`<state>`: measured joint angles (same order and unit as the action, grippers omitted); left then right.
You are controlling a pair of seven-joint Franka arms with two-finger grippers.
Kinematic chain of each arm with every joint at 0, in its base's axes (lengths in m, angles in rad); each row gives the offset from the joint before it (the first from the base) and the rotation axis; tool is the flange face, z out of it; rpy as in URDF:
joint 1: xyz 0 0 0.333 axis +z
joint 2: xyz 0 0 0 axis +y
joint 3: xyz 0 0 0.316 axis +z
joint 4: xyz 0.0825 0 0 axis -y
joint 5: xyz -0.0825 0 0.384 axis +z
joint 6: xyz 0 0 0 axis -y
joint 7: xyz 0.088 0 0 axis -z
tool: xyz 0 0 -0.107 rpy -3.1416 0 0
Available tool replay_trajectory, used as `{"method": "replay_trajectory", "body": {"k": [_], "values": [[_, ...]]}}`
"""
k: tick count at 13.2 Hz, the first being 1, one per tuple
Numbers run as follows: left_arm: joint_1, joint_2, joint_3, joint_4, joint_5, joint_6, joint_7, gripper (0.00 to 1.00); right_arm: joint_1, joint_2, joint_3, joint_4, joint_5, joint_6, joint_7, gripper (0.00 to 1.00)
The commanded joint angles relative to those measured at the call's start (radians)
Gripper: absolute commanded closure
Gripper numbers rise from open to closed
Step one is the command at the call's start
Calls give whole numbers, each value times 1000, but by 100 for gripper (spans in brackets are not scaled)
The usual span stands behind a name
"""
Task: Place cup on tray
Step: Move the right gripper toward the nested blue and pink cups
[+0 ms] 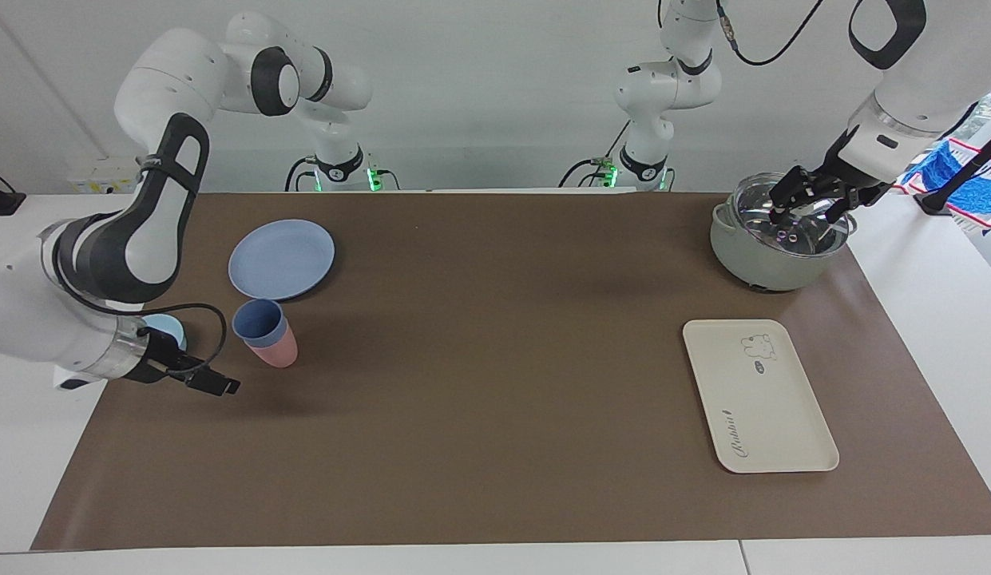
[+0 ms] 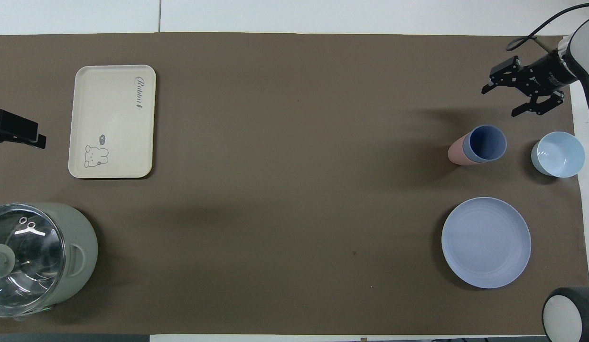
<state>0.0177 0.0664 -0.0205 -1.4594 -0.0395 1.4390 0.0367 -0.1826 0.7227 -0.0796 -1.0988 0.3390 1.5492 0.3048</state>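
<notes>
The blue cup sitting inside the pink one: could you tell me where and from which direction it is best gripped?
Grip the blue cup by its exposed rim, from above: only that top band clears the pink cup, and its mouth is open upward. The right gripper, open, is closest.

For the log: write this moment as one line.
cup nested in pink tumbler; tray bare; right gripper open near cup; left gripper high beside tray

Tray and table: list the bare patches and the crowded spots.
The cream tray is bare throughout. The brown mat is open between tray and blue cup. Crowded at the right arm's end: blue cup nested in pink cup, bowl, plate, right gripper.
</notes>
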Motion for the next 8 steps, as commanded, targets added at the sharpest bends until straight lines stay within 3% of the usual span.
{"method": "replay_trajectory", "body": {"k": [1, 8], "values": [[-1, -10, -1, -15, 16, 14, -6, 0, -38, -8, 11, -87, 63, 2, 39, 0], [1, -10, -1, -15, 16, 14, -6, 0, -52, -17, 11, -191, 126, -63, 111, 0]]}}
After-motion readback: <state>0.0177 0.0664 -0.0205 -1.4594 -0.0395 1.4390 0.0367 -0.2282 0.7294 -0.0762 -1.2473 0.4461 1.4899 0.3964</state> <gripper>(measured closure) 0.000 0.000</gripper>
